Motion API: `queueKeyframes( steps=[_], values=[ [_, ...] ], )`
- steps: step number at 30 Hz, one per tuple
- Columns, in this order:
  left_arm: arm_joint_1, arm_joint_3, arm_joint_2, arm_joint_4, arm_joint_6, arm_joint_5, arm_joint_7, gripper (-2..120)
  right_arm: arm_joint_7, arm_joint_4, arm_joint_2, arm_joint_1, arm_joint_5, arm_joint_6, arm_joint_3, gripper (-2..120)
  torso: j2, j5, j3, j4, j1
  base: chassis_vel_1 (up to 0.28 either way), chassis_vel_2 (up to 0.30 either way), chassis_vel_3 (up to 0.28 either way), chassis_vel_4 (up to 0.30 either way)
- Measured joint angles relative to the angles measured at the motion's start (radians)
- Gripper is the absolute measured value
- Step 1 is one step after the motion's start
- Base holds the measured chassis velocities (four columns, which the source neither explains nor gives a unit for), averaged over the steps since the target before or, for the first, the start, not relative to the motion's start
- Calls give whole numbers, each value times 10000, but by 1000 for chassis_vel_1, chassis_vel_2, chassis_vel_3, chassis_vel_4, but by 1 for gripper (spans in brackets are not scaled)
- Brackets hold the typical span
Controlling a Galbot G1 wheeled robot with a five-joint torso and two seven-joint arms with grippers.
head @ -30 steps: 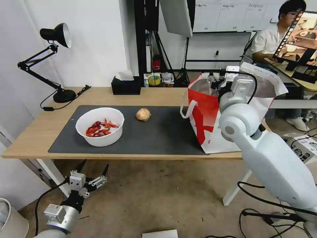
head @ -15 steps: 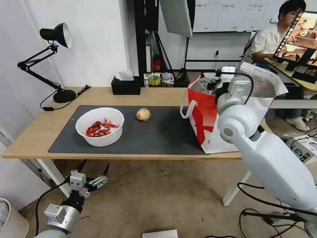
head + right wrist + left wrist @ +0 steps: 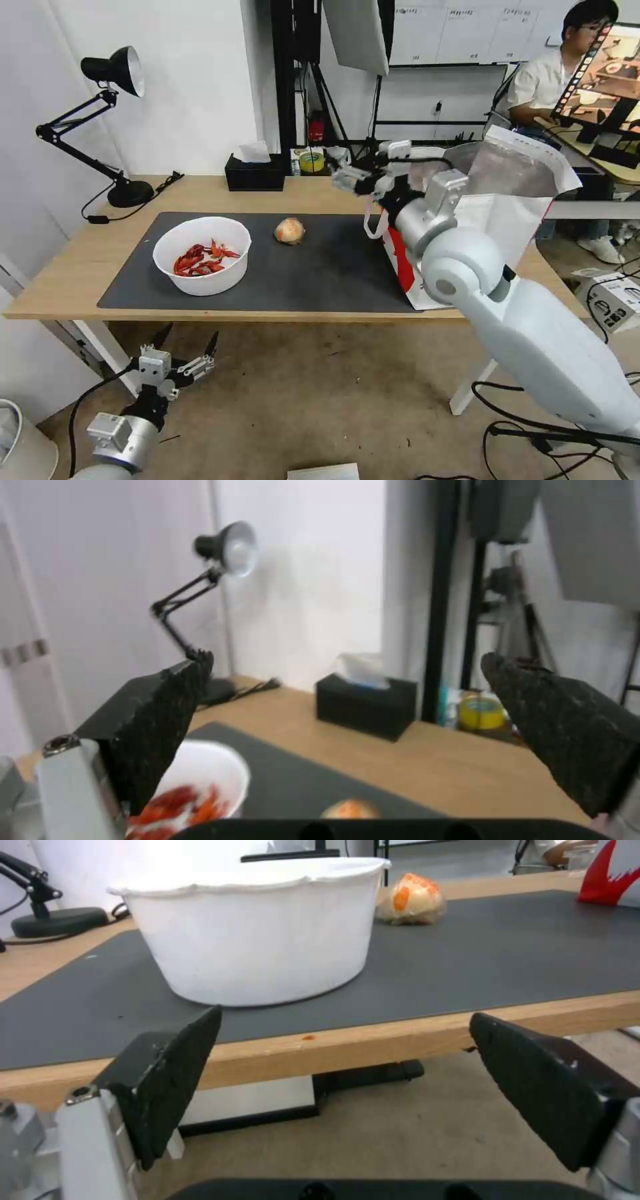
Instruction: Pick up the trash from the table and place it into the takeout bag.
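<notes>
Head view: right gripper (image 3: 370, 163) spread wide, empty, beside takeout bag (image 3: 507, 180) — left gripper (image 3: 179, 347) likewise, parked low.

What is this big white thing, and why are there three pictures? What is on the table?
The big white thing is a robot's arm. The robot has two arms, and each ends in a gripper, a kind of pincer. One picture is taken from the robot's head, looking down at the table. The other two come from small cameras on its wrists, so you see black fingers at the sides.

On the dark mat stand a white bowl with red crayfish shells and a round orange-beige lump. To the right stands a white-and-red takeout bag. At the back are a black tissue box and a desk lamp.

The right gripper is up over the table beside the bag, open and empty. The left gripper waits low, in front of the table, open and empty too.
</notes>
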Motion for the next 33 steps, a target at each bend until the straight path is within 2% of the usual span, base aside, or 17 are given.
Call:
queueKeyframes(
  steps=[2,9,16,26,29,33],
  values=[
    [-10,10,0,13,-12,-1,0,100,-114,77,-98,-209,-163,23,29,100,0,1,0,0,0,0,0,0,0],
    [-19,46,37,84,-98,-3,0,100,-549,858,-664,-2512,-1392,158,499,100,0,3,0,-4,0,0,0,0,0],
    [-49,118,-98,66,-145,7,3,100,-544,1174,-935,-3569,-2024,416,656,100,0,1,0,-1,0,0,0,0,0],
    [67,77,-139,-19,-208,33,14,100,-439,1326,-718,-5809,-3231,1529,1312,100,0,1,0,-1,0,0,0,0,0],
    [95,86,-178,-18,-244,71,19,100,-669,1266,-454,-7064,-3941,2197,1617,100,0,1,0,-3,-1,0,0,0,0],
    [112,92,-182,-18,-262,83,25,100,-721,1211,-298,-7565,-4338,2470,1745,100,1,1,0,-1,-1,0,0,0,0]
  ],
)
